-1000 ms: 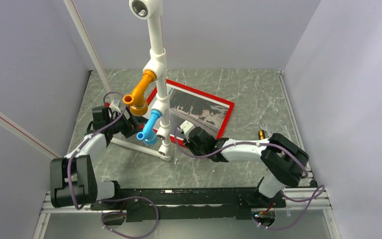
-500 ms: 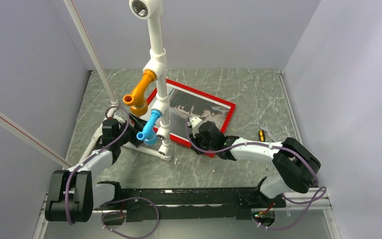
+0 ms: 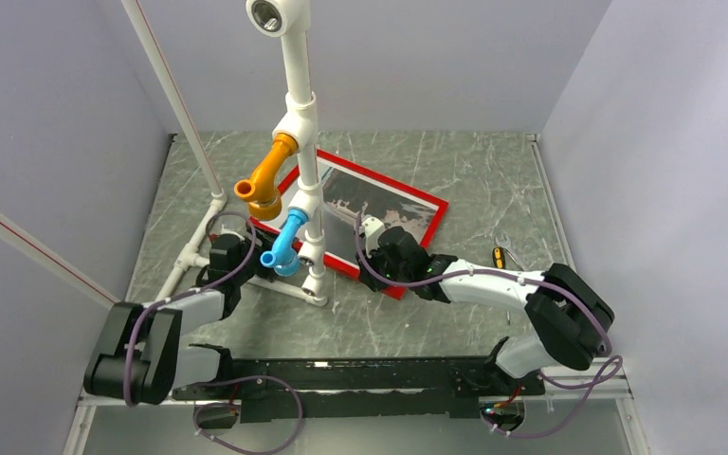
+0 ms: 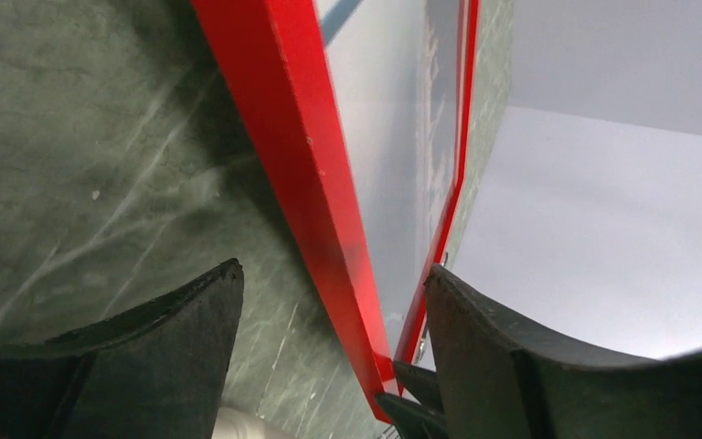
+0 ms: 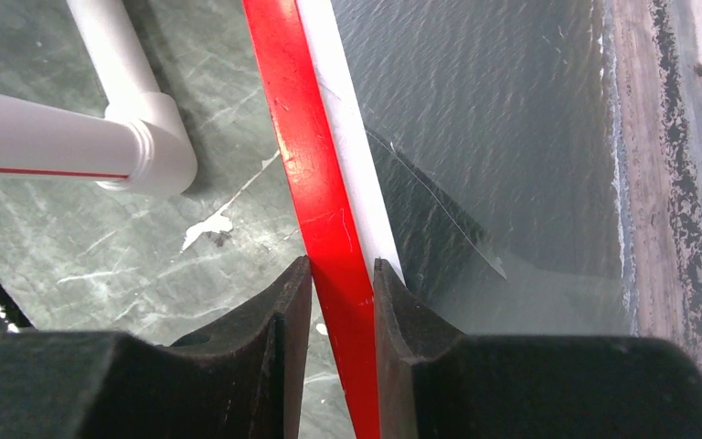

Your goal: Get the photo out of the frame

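1. The grey-and-dark landscape photo [image 3: 379, 210] sits inside the thin red rectangular frame [image 3: 433, 201], just beyond the white pipe stand [image 3: 301, 123]; removal has not begun.
2. The right gripper [image 5: 341, 274] pinches the frame's rail between its fingers; the left gripper [image 4: 334, 274] straddles it, fingers apart.

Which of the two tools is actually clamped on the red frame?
The right tool, closed tight against both sides of the frame rail. The left tool only straddles a rail, open with gaps either side.

Lab enclosure, grey walls [image 3: 626, 95], pipe rig [image 3: 300, 114]
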`<action>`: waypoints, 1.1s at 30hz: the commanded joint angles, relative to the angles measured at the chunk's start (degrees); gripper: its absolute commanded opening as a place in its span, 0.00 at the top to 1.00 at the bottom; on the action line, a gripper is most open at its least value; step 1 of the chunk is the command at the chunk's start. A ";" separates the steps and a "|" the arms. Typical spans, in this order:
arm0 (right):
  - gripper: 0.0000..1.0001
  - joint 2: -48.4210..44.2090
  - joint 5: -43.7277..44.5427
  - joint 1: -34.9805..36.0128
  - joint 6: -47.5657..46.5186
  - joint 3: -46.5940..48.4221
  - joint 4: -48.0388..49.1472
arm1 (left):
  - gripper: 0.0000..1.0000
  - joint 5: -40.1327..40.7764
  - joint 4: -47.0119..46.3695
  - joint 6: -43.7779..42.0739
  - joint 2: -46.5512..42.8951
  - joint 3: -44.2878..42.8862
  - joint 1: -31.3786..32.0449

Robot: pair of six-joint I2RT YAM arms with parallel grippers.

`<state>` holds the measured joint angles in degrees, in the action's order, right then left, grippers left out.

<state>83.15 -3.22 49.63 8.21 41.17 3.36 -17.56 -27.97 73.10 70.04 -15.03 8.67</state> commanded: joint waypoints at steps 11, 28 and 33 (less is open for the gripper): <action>1.00 -3.39 -2.75 -0.33 2.77 3.93 3.35 | 0.44 9.67 -13.10 4.20 7.32 -1.17 5.65; 1.00 -3.32 -3.07 -0.32 3.28 5.84 -0.18 | 0.88 11.43 -15.81 2.26 7.39 -2.44 8.47; 0.70 -4.23 -3.56 -0.32 3.21 7.27 -5.16 | 0.99 11.43 -5.23 0.25 0.86 -4.09 8.44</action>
<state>81.95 -7.40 49.58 10.61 45.43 -0.08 -5.65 -38.83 79.48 76.77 -16.14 16.58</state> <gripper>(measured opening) 0.278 0.307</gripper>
